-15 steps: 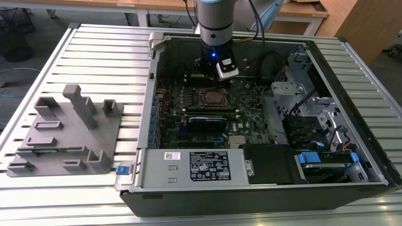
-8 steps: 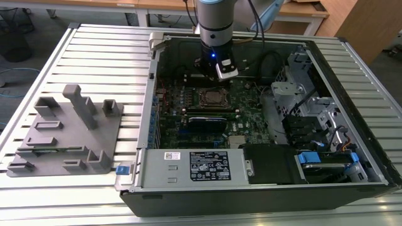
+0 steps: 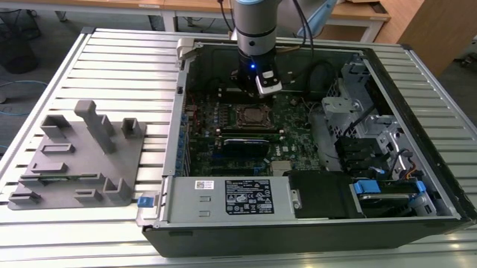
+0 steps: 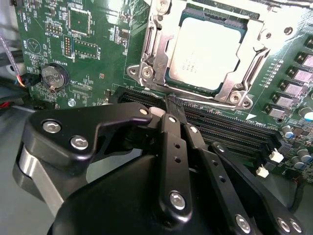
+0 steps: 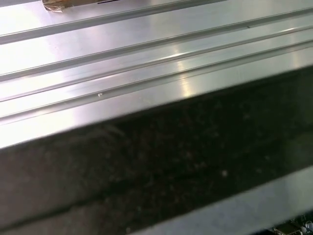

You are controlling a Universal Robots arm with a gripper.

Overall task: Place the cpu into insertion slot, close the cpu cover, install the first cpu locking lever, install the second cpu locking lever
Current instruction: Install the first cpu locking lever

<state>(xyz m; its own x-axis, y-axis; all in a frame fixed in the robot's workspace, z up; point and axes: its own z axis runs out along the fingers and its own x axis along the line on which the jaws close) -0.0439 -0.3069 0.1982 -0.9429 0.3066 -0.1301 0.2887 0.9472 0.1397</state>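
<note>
One cpu (image 4: 205,51), dull silver-tan top, sits in the insertion slot (image 4: 172,78) on the green board (image 4: 98,44). One cpu cover (image 4: 244,73), thin silvery frame w/ square cut-out, lies down around the chip. In the exterior view the arm (image 3: 253,33) hangs vertical inside the open PC case (image 3: 171,167) on the slatted worktop (image 3: 111,61). End effector (image 4: 173,105) sits just beside the socket's edge, fingers (image 4: 168,132) together, holding nothing. One grey fixture (image 3: 82,156) lies well apart.

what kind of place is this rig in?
Probably a lab or workshop bench for PC assembly. An open computer case lies on a ribbed metal table, a grey fixture beside it. Desks and a wire bin stand behind. The cpu already sits under the cover.
</note>
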